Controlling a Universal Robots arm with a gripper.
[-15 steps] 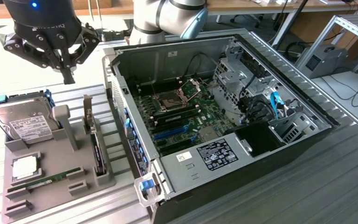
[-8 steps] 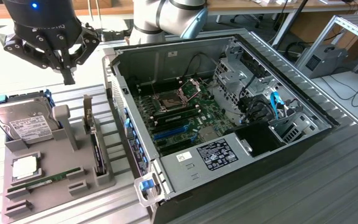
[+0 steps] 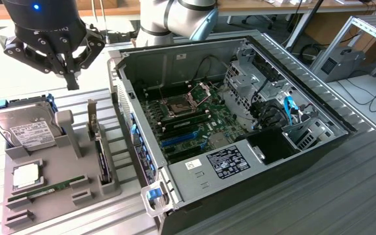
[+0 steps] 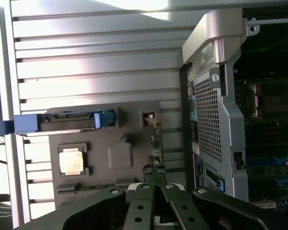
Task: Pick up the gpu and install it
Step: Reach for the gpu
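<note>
Gpu [image 3: 102, 156] is standing on its long edge in a slot of the grey fixture tray [image 3: 77, 188], bracket end up, on the side of the tray nearest the computer case [image 3: 175, 56]. Judgement: the upright pose is leaving both flat faces free, so fingers can be closing on the card from above.

Sharing the tray: hard drive [image 3: 25, 128] in its blue carrier, upright in a holder; processor chip [image 3: 25, 175] lying flat in a pocket; green RAM stick [image 3: 44, 190] lying along the near edge. All are sitting apart from the card.

Gripper [image 3: 72, 82] is hanging above the card's side of the tray, well clear of the card and touching nothing. Jaws are pressed together and carrying nothing. In the wrist view the closed fingers [image 4: 145, 206] are lining up with the card's thin edge [image 4: 156, 143].

Case is lying on its side, panel off, so the motherboard [image 3: 195, 122] is facing up; blue expansion slots [image 3: 178, 139] are sitting bare. Card not yet picked; install not begun.
</note>
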